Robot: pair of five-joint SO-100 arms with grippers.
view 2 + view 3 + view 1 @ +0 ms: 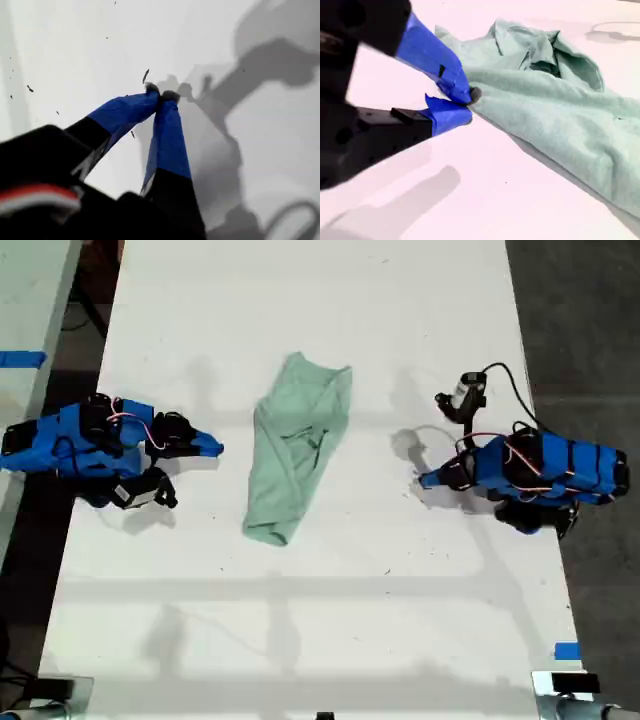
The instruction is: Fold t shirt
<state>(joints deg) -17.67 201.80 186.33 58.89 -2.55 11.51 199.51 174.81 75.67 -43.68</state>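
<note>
Surface (pixel 400 620): white, long, and seen from above in the exterior view. Soft arm shadows are cast across it.
T shirt (pixel 298 445): pale mint green and wrinkled. It is laid near the middle of the surface as a narrow, bunched strip, between the two arms and touched by neither. In the second wrist view (pixel 560 115) its folds and one open hem or neck edge are seen just beyond the blue tips.
First arm (pixel 540 468): blue, lying low at the exterior view's right, pointed toward the t shirt and well apart from it.
Second arm (pixel 90 435): blue, lying low at the exterior view's left, likewise pointed toward the t shirt.
First end effector (pixel 428 479): the jaws are brought together at the tips (pixel 161 94) with nothing between them. Only bare surface and shadow are seen beneath.
Second end effector (pixel 213 448): the jaws are pressed together (pixel 465 102) and empty. It is held near the t shirt's edge, and a gap is seen in the exterior view.
Dark mark (pixel 312 443): small, on the t shirt's middle.
Blue tape (pixel 566 650): a small piece stuck near the surface's edge, at the exterior view's lower right.
</note>
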